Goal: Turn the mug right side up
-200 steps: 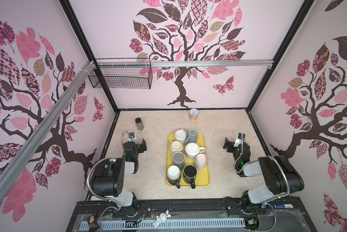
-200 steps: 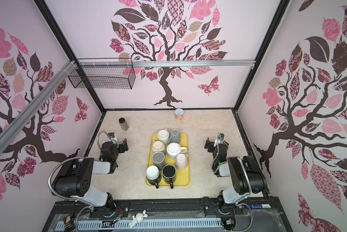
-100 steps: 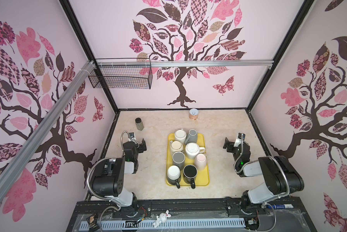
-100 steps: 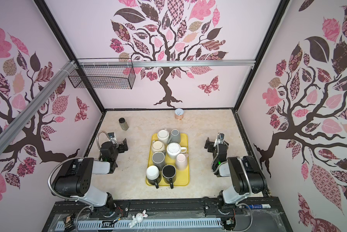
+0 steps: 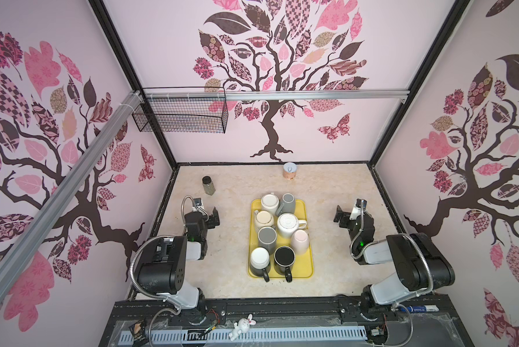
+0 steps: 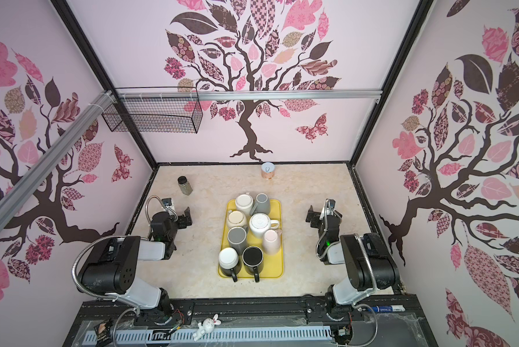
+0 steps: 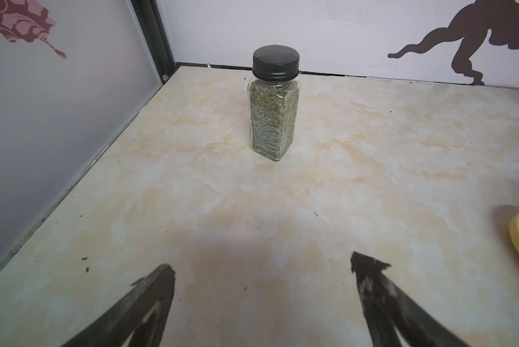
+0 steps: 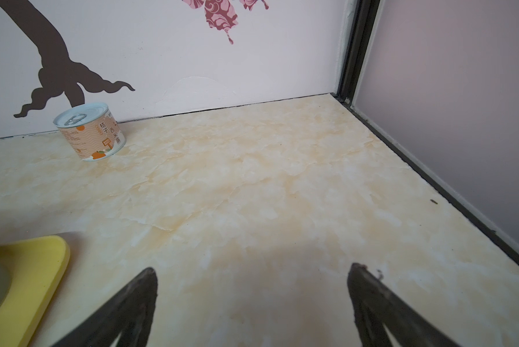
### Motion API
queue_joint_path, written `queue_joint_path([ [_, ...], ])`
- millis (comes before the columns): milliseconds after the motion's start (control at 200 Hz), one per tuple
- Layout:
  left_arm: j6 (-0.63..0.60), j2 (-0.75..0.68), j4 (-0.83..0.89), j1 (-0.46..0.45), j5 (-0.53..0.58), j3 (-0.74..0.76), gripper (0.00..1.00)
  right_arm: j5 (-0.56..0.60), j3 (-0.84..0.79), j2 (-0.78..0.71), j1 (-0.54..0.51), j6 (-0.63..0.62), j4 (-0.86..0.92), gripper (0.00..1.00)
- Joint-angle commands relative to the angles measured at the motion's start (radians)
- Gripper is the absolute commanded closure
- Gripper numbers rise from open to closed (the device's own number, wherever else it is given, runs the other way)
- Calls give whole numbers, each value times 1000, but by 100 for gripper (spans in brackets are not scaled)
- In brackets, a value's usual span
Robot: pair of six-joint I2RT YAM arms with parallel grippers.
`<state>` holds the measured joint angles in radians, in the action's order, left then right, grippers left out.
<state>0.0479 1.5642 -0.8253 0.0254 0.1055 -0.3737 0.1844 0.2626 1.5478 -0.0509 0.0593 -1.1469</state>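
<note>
A yellow tray (image 5: pixel 308 269) (image 6: pixel 278 270) in the middle of the table carries several mugs in both top views. The white ribbed mug (image 5: pixel 287 223), a grey mug (image 5: pixel 266 236) and a pink mug (image 5: pixel 300 240) show flat bottoms upward. The black mug (image 5: pixel 284 257) shows a dark hollow. My left gripper (image 5: pixel 214 216) (image 7: pixel 261 264) hovers open over bare table left of the tray. On the tray's other side my right gripper (image 5: pixel 341 216) (image 8: pixel 252 270) also stands open above bare table. Neither touches a mug.
A herb jar (image 5: pixel 208 185) (image 7: pixel 273 102) with a black lid stands at the back left. A small can (image 5: pixel 289 170) (image 8: pixel 90 132) sits by the back wall. A wire basket (image 5: pixel 180 111) hangs high on the left. Walls enclose three sides.
</note>
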Motion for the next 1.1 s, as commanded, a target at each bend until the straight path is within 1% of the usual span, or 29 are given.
queue_joint_path([
  [0, -10, -32, -57, -15, 58, -7, 3, 26, 41, -115, -2, 2, 125, 0],
  [50, -12, -104, 45, -33, 116, -19, 3, 55, 110, -205, -3, 33, 299, 0],
  [95, -3, -179, 199, -37, 148, -65, 3, 70, 181, -263, -2, 55, 457, 0],
  [145, 35, -230, 361, -37, 184, -134, 3, 76, 266, -309, -2, 80, 623, 1],
  [185, 44, -264, 484, -37, 194, -191, 3, 72, 351, -329, -2, 99, 765, 1],
  [240, 41, -304, 583, -38, 183, -243, 3, 63, 439, -337, -3, 123, 914, 2],
  [295, 71, -347, 653, -37, 174, -283, 3, 17, 531, -330, -2, 145, 1050, 2],
  [360, 145, -392, 762, -38, 159, -323, 3, -49, 590, -316, -2, 180, 1159, 3],
  [425, 219, -416, 874, -37, 127, -370, 3, -153, 617, -303, -8, 232, 1269, 10],
  [480, 279, -429, 987, -37, 85, -416, 3, -218, 610, -302, -26, 253, 1315, 14],
  [515, 297, -432, 1072, -35, 24, -450, 3, -238, 593, -307, -53, 260, 1338, 17],
  [615, 291, -395, 1224, -33, -171, -504, 3, -221, 551, -324, -146, 250, 1399, 22],
  [655, 291, -368, 1264, -33, -245, -510, 3, -227, 538, -327, -165, 259, 1423, 25],
  [735, 291, -332, 1297, -45, -396, -491, 3, -303, 501, -327, -175, 292, 1460, 30],
  [840, 338, -344, 1275, -95, -513, -421, 3, -367, 425, -333, -195, 332, 1468, 38],
  [920, 355, -346, 1266, -157, -584, -378, 8, -424, 356, -340, -231, 376, 1452, 46],
  [1020, 378, -322, 1272, -240, -631, -332, 19, -444, 304, -347, -312, 417, 1445, 47],
  [1095, 390, -294, 1273, -279, -652, -295, 26, -455, 266, -348, -367, 451, 1440, 36],
])
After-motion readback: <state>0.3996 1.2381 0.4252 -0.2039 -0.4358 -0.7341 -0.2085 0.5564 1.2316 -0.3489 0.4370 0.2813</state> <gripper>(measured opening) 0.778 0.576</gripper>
